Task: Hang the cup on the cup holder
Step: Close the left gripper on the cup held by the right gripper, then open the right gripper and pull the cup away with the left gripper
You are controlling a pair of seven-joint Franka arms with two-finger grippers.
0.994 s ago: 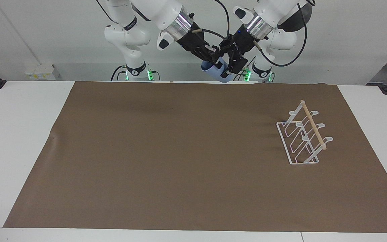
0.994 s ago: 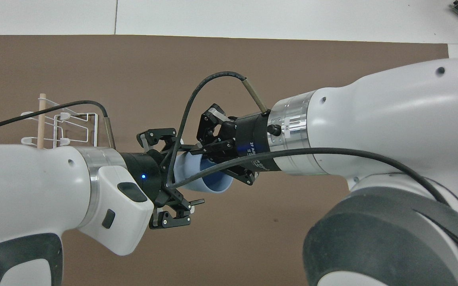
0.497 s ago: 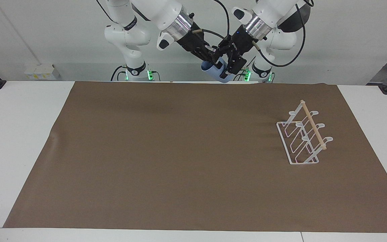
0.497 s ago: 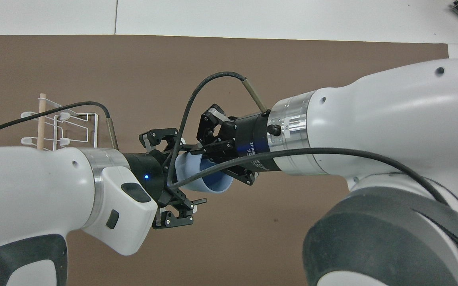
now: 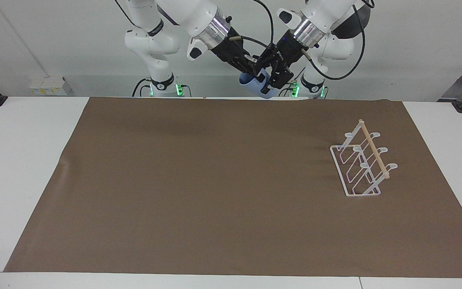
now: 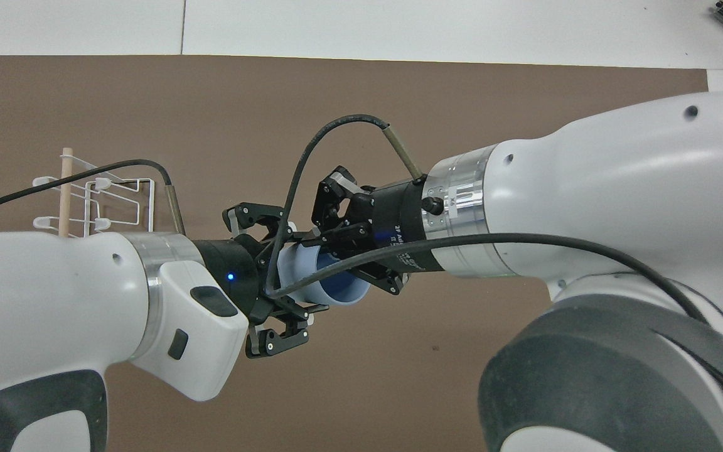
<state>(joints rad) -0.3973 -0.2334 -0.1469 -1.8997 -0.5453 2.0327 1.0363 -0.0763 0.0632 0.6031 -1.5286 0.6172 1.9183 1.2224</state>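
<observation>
- The cup [image 5: 255,85], a matte light-blue tapered tumbler, is being held tilted in the air over the robots' edge of the brown mat [image 5: 199,180].
- Its rim is being clamped by the right gripper [image 6: 342,254], one finger inside the mouth.
- Its narrower end is being straddled by the left gripper [image 6: 277,273], fingers spread wide around it.
- The cup holder [image 5: 362,160], white wire with a pale wooden dowel, is being left standing toward the left arm's end of the mat, well apart.
- In the overhead view part of the rack is being covered by the left arm.
</observation>
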